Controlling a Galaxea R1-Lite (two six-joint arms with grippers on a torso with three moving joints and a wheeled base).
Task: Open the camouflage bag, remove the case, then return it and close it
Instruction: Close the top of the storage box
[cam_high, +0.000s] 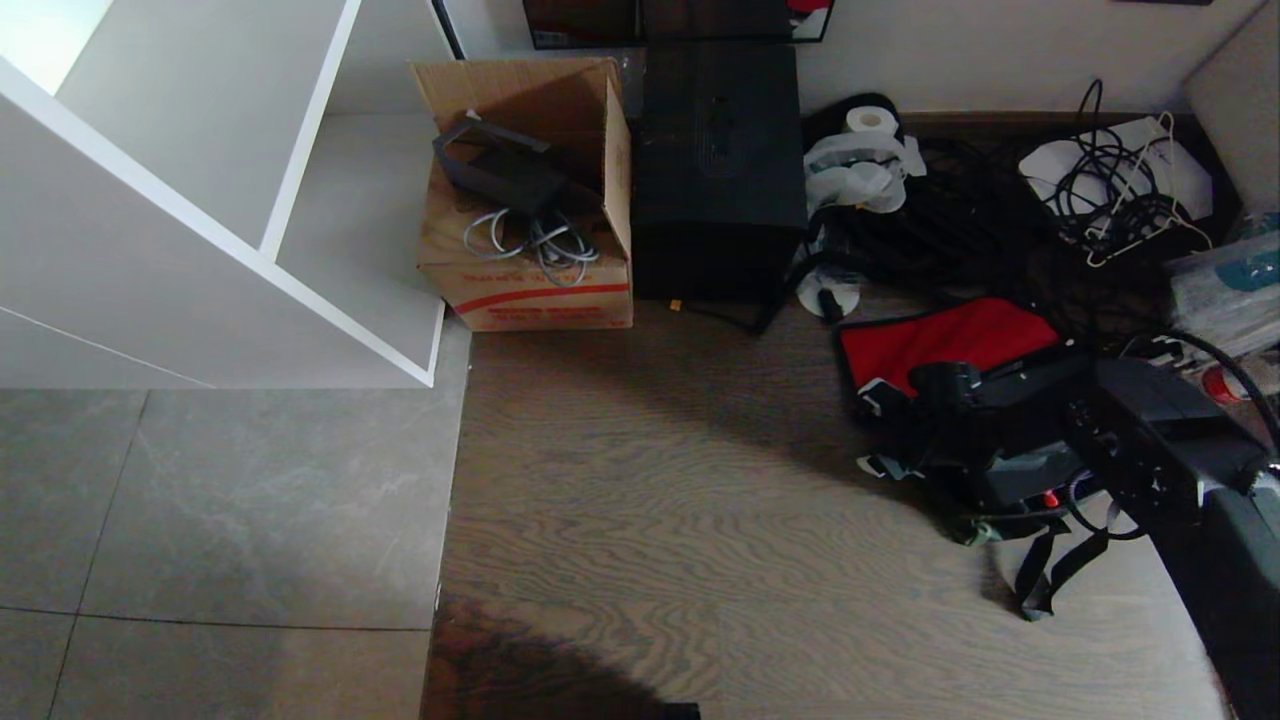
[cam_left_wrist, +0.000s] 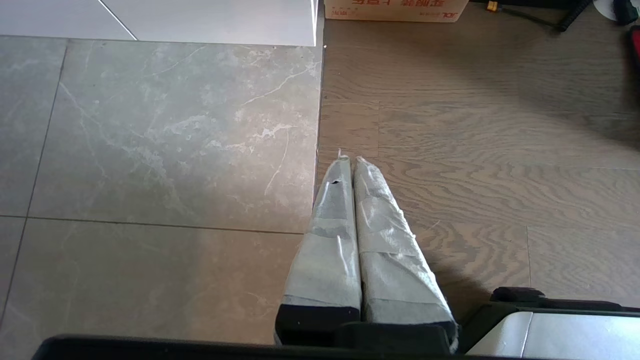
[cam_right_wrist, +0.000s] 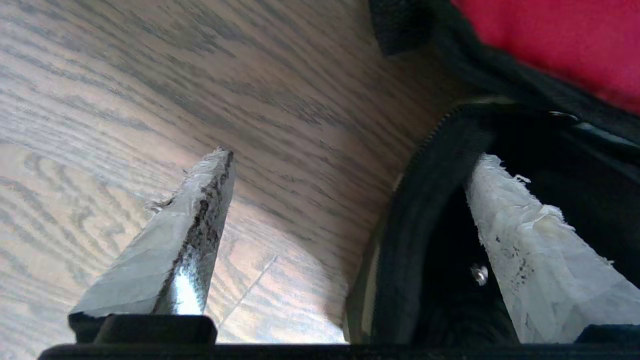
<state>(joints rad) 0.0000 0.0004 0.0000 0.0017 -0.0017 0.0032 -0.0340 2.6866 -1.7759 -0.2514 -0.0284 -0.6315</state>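
One camouflage bag, one cardboard box, one tall black box, one tape roll, one white shelf unit, two grippers: left, right.

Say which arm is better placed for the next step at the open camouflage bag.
Right. The right end effector is open at the camouflage bag, one finger outside its zipper edge, one over the dark interior. The left end effector is shut, over bare floor away from the bag.

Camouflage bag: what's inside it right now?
The camouflage bag lies open, red lining exposed. The right claw straddles its zipper edge; the interior looks dark, contents hidden by the arm.
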